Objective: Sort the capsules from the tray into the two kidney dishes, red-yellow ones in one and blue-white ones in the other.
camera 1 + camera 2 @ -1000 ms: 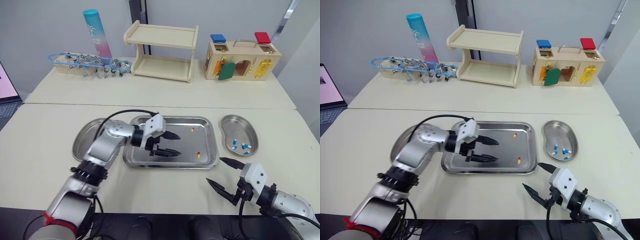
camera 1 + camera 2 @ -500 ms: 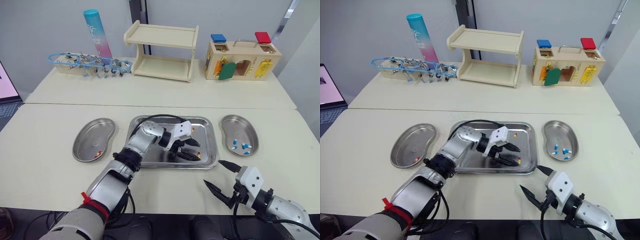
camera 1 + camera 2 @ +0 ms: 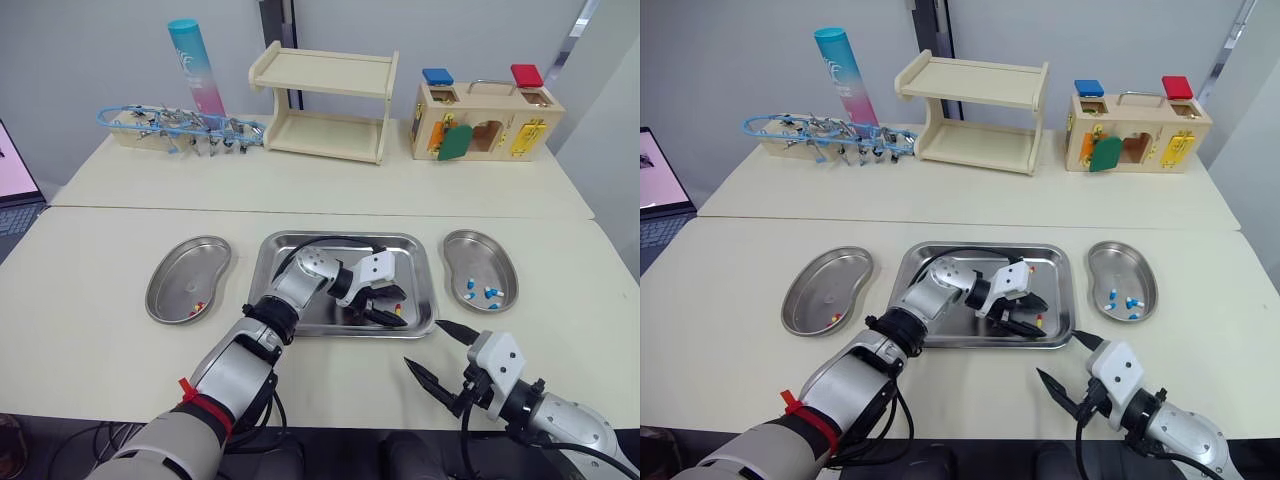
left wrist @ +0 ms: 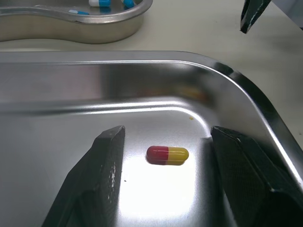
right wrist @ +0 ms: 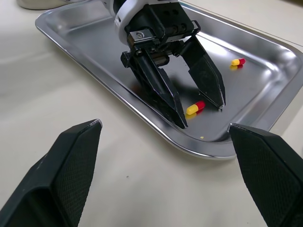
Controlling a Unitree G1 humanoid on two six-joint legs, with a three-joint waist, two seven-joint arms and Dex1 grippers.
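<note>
Over the beige table (image 3: 90,340), swung right across the steel tray (image 3: 340,236) since a second ago; now straddling the red-yellow capsule (image 4: 167,155) by the front right corner, left gripper (image 3: 398,307) part open, nothing pinched yet, set to close

A wooden shelf (image 3: 322,105) stands at the back, a latch box (image 3: 483,122) on its right, a tube (image 3: 195,65) and tool rack (image 3: 180,128) on its left.

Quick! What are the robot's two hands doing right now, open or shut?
Left gripper: open, fingers either side of the red-yellow capsule, not gripping it.
Right gripper: open, holding nothing.
</note>
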